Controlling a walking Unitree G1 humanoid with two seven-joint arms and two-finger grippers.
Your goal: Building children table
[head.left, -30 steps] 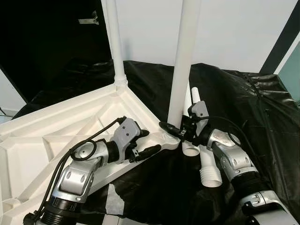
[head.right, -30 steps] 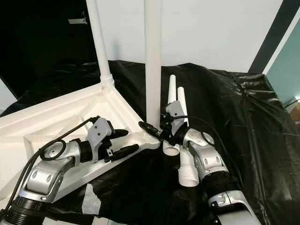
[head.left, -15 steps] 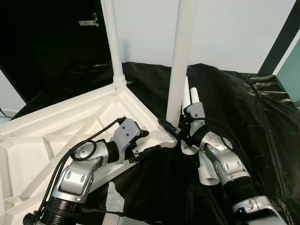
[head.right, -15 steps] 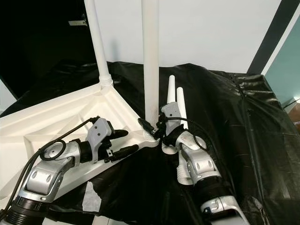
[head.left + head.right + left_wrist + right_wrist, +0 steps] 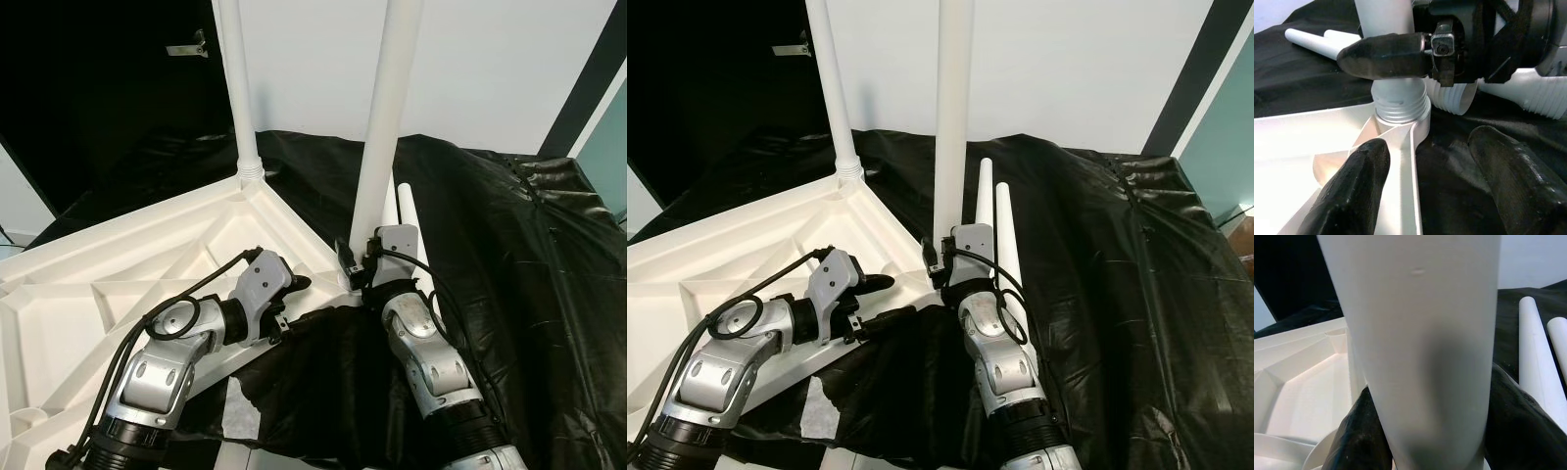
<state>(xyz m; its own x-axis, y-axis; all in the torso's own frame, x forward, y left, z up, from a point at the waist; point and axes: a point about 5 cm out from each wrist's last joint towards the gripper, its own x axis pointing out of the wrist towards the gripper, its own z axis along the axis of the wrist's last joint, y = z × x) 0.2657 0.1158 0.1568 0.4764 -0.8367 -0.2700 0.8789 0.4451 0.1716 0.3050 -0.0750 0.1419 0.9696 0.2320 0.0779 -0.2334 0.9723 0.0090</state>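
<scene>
Covering floor (image 5: 549, 255): black sheet (image 5: 490, 225), white wall (image 5: 490, 69)

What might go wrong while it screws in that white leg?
The right gripper clamps the leg low near its threaded socket, so the tall leg, which looks slightly tilted, could cross-thread. The two loose legs lie right beside the arm and might get knocked away.

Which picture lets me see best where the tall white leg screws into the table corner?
The left wrist view: the leg's ribbed screw end sits in the corner socket, close up, with the right gripper just above. In the eye views the right gripper hides that joint. The right wrist view shows just the smooth leg.
</scene>
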